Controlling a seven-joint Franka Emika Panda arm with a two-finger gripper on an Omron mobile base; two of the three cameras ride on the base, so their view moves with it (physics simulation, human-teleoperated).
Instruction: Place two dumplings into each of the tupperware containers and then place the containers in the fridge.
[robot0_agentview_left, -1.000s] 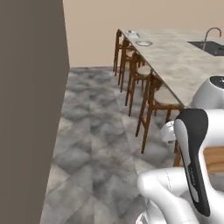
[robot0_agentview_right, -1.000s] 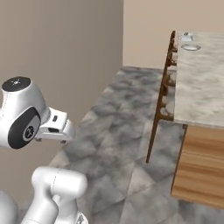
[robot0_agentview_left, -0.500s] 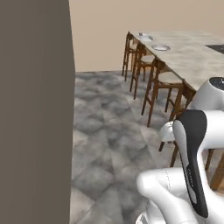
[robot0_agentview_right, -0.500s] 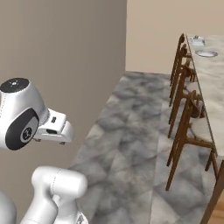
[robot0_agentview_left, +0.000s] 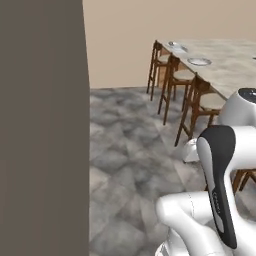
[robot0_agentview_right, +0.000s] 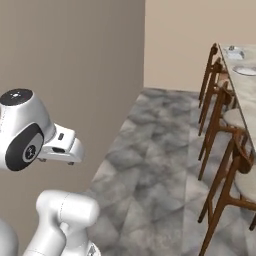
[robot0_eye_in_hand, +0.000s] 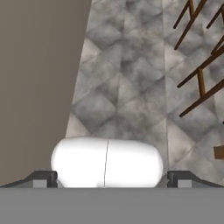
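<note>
My gripper (robot0_eye_in_hand: 112, 179) is open, its two dark fingertips (robot0_eye_in_hand: 43, 178) standing wide apart with nothing held between them, and it looks down at the grey floor. The dumplings, the tupperware containers and the fridge are out of view. On the far end of the stone counter (robot0_agentview_left: 232, 62) lies a round plate (robot0_agentview_left: 199, 61) with a small pale object (robot0_agentview_left: 176, 46) beyond it, too small to identify. The same plate (robot0_agentview_right: 245, 70) and the pale object (robot0_agentview_right: 233, 51) appear at the upper right of the right base view.
A tall grey-brown wall panel (robot0_agentview_left: 40, 125) (robot0_agentview_right: 75, 65) stands close on the left. Wooden stools (robot0_agentview_left: 192, 100) (robot0_agentview_right: 220, 125) line the counter's edge on the right. Grey tiled floor (robot0_agentview_left: 125, 150) lies between the panel and the stools.
The whole picture has shifted: the base has moved, so the wall panel takes up more of the left and the counter and stools sit further right. The arm's pose is unchanged.
</note>
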